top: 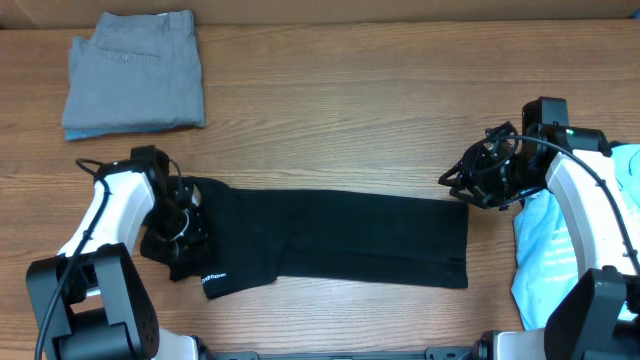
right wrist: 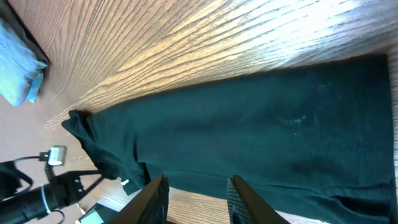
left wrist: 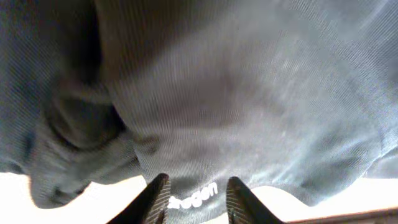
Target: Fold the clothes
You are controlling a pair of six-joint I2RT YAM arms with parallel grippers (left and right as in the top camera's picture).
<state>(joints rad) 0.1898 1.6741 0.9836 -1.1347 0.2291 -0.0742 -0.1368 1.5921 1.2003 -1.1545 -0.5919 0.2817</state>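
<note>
The black shirt (top: 350, 235) is lying as a long, narrow band across the middle of the tabletop (top: 350, 120), sides already brought in, its collar end bunching up under the left gripper (left wrist: 197, 180). There the jaws are standing apart, with the hem bearing the white logo (top: 213, 279) showing between them but not pinched. The right gripper (right wrist: 198, 182) is hovering just off the shirt's far corner at the opposite end, its jaws also apart and holding nothing. A light blue tee (top: 545, 260) is waiting beyond that same end, and a folded grey garment (top: 135, 70) is sitting close to the collar end. The lengthwise fold seems to be in hand; next, one end probably needs gripping and carrying over the other.
</note>
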